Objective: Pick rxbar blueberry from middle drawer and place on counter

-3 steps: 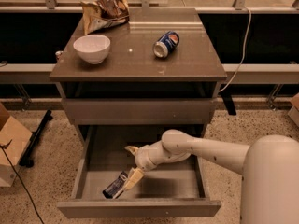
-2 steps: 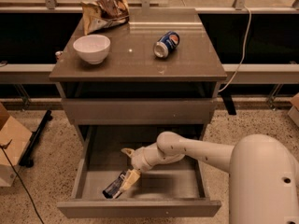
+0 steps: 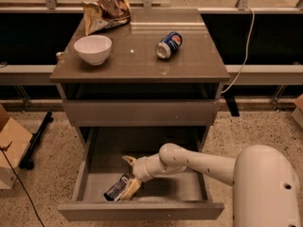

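1. One open drawer lies nearest: the middle drawer, pulled out below the closed upper front.
2. The rxbar blueberry lies on the drawer floor, near the front left, at a slant.
3. My gripper is inside the drawer at the bar, its fingers spread wide; the lower finger touches or overlaps the bar's right end, and the upper one stands clear of it. Nothing is held.
4. Risk: closing from this pose may catch only one end, so the flat bar pivots or slips out.
5. Risk: pressing down may push the bar toward the front wall.
6. Risk: lifting straight up may strike the upper front.
7. Farther off, the counter carries a white bowl, a soda can on its side and a crumpled bag; a careless placement may set the can rolling.
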Controlling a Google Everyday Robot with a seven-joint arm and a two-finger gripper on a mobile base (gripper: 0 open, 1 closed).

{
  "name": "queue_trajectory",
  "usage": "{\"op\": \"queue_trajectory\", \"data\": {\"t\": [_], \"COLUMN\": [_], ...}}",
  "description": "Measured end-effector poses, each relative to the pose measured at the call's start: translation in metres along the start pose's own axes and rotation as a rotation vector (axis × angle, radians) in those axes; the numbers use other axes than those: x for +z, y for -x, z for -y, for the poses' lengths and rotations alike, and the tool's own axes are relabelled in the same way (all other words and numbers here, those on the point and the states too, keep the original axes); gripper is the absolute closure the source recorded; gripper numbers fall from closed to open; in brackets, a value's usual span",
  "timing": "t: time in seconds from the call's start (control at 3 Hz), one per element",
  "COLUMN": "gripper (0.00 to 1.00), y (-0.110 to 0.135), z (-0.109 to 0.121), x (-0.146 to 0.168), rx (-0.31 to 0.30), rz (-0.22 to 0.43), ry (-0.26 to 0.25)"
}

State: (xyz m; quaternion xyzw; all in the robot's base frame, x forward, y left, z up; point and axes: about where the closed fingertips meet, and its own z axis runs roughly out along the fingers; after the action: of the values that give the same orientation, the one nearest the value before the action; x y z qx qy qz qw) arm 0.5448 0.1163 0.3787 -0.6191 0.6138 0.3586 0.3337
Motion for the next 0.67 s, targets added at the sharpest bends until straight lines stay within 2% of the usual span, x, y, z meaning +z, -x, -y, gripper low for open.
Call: {"op": "queue_trajectory", "data": {"t": [0.67], "gripper": [0.00], "y": [-0.0151], "z": [-0.0038], "x": [0.0123], "rx": [-0.018], "rz": [0.079], "ry": [-0.003]}}
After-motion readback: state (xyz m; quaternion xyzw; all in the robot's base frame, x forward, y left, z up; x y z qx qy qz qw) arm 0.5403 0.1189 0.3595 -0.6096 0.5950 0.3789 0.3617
